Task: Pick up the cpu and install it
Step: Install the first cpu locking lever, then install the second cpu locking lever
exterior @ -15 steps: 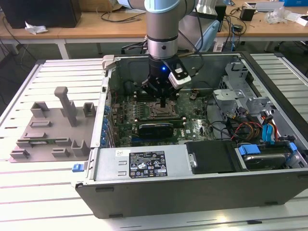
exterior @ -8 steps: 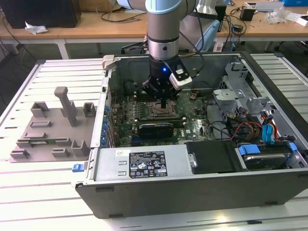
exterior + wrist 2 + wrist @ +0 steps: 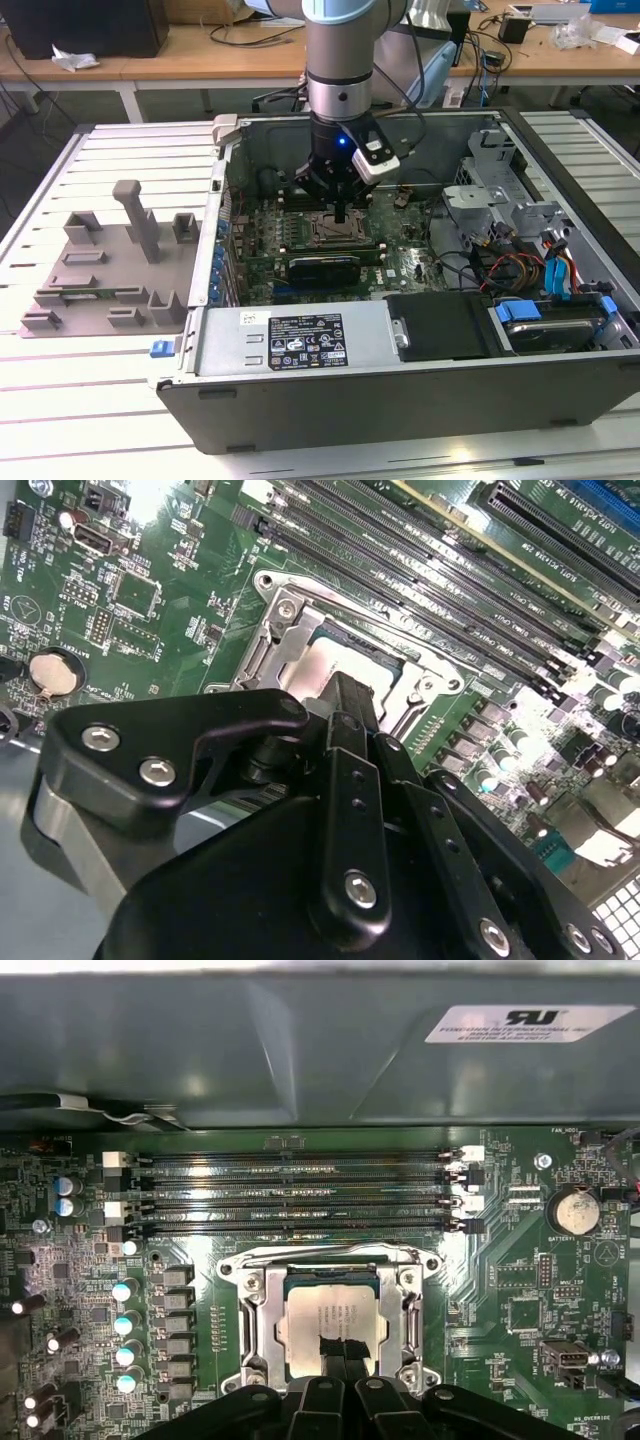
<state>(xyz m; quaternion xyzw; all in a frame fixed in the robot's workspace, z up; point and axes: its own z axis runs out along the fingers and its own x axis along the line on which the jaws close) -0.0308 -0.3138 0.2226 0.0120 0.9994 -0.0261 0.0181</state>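
The cpu (image 3: pixel 318 1312), a flat square chip with a silver-grey top, lies flat inside the metal-framed motherboard socket (image 3: pixel 252 1310). My gripper (image 3: pixel 340 1358) stands directly over it with its two black fingers pressed together, tips at or just above the chip's near half. In the second wrist view the fingertips (image 3: pixel 345 698) cover part of the cpu (image 3: pixel 318 665). In the exterior view the gripper (image 3: pixel 343 214) hangs inside the open computer case, right above the socket (image 3: pixel 332 231). Whether the tips touch the chip I cannot tell.
Several memory slots (image 3: pixel 290 1192) run beside the socket, with capacitors (image 3: pixel 125 1320) on another side. The case wall (image 3: pixel 300 345), a black drive bay (image 3: pixel 440 325) and cables (image 3: pixel 520 265) ring the board. A grey fixture tray (image 3: pixel 110 270) lies at the exterior view's left.
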